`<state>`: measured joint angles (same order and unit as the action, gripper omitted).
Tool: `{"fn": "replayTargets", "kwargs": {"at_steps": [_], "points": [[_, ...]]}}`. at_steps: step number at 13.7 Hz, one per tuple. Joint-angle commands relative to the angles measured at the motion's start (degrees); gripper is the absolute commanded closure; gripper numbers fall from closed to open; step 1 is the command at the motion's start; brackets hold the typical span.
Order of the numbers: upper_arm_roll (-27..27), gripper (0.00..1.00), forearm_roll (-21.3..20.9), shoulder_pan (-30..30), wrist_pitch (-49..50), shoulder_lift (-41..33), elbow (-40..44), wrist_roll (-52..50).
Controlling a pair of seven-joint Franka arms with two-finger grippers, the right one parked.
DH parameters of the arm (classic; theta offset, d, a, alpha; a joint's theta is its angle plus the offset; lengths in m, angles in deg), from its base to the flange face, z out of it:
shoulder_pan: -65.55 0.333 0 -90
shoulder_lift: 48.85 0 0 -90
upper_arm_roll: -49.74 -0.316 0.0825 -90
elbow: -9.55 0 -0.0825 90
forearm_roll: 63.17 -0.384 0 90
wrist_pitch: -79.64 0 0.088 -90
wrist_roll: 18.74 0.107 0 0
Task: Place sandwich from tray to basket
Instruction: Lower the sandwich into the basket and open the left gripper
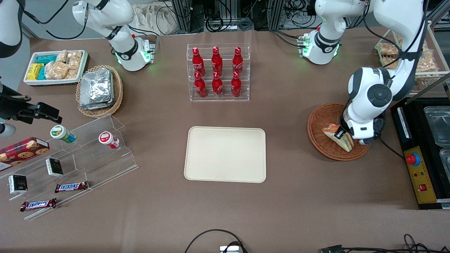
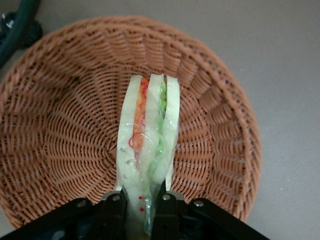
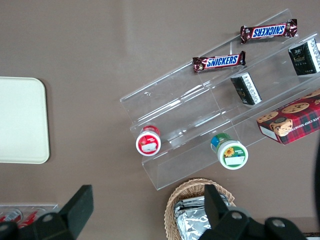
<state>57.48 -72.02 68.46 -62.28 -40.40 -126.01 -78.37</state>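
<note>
- The packed sandwich [image 1: 333, 133] is seen within the rim of the brown basket [image 1: 316, 130], toward the working arm's end of the tabletop; whether the weave is touched by its underside cannot be told
- The basket is flanked by the black machine [image 1: 422, 137], set nearer to the front camera and along the tabletop's end; a yellow panel [image 1: 420, 179] with a red button is carried on its side
- A wire rack [image 1: 436, 73] of bagged goods is placed farther from the front camera than the machine, and is partly screened by the bent white arm [image 1: 372, 88]
- The middle of the tabletop is occupied by the flat cream tray [image 1: 225, 154], well apart from the basket
- Six red bottles [image 1: 217, 65] are lined up on a clear rack [image 1: 225, 98], farther from the front camera than the cream tray
- Toward the parked arm's end, a foil package [image 1: 96, 89] is held in a wicker basket [image 1: 119, 88], and a stepped clear stand [image 1: 95, 165] is stocked with tubs, small boxes and candy bars
- The arm is mounted near the tabletop's edge away from the front camera, with its wrist bent down over the basket
- The gripper [image 1: 341, 133] is positioned low over the basket, tipped toward its floor
- In the left wrist view, one end of the sandwich is pinched between the two fingers, which are parted only by its thickness, and its cut layers are shown inside the basket's rim
</note>
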Motion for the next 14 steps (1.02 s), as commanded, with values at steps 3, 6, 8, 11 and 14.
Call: {"fn": "replayTargets", "kwargs": {"at_steps": [3, 6, 8, 11, 14], "points": [[0.6, 0.94, 0.6, 0.6, -2.4, -1.5, -3.4, -0.1], [0.6, 0.00, 0.4, 0.5, -1.1, -1.7, -3.2, 2.3], [0.7, 0.00, 0.3, 0.4, 0.5, -2.4, -2.7, 3.1], [0.8, 0.00, 0.2, 0.4, 1.5, -3.4, -1.5, 3.2], [0.7, 0.00, 0.3, 0.5, 5.1, -4.0, 1.3, 5.7]]}}
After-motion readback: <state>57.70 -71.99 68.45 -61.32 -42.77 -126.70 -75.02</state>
